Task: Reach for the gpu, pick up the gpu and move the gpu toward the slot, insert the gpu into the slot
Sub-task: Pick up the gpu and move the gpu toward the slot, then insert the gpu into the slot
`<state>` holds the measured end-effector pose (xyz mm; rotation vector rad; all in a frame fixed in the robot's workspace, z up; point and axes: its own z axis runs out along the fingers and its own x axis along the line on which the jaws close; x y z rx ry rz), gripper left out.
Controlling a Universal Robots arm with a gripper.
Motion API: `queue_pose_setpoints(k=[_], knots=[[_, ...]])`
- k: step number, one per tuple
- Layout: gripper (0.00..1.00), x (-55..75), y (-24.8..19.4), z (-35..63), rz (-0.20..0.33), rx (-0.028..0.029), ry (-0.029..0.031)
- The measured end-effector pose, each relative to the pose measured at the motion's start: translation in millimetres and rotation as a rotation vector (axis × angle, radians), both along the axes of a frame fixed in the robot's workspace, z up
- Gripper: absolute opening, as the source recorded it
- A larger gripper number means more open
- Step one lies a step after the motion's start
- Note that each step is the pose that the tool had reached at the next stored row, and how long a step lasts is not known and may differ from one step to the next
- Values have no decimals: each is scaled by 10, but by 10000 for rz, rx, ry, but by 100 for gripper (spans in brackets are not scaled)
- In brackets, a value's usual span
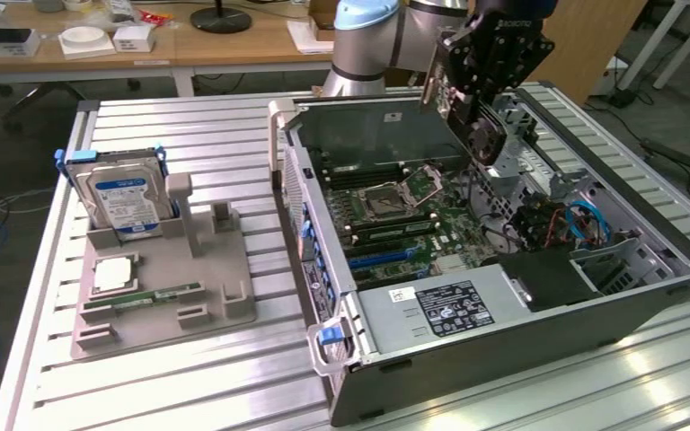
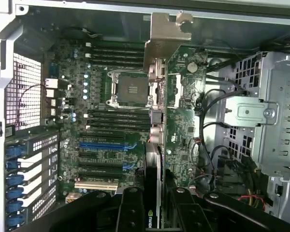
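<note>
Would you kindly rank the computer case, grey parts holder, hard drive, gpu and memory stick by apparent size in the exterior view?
1. computer case
2. grey parts holder
3. hard drive and gpu: unsure, since the hand partly hides the gpu
4. memory stick

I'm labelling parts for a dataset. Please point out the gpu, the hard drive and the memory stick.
gpu (image 1: 481, 127): exterior view, lower end of the dark card above the case.
hard drive (image 1: 127, 199): exterior view, on its blue label.
memory stick (image 1: 159, 294): exterior view, middle of the green strip.
</note>
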<state>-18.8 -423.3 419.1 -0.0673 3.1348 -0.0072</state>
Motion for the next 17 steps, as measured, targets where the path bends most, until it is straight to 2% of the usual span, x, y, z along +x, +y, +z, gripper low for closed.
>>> queue_pose_setpoints(k=[11,17], knots=[[26,0,0,0,28,0,0],[26,0,0,-1,706,0,-1]])
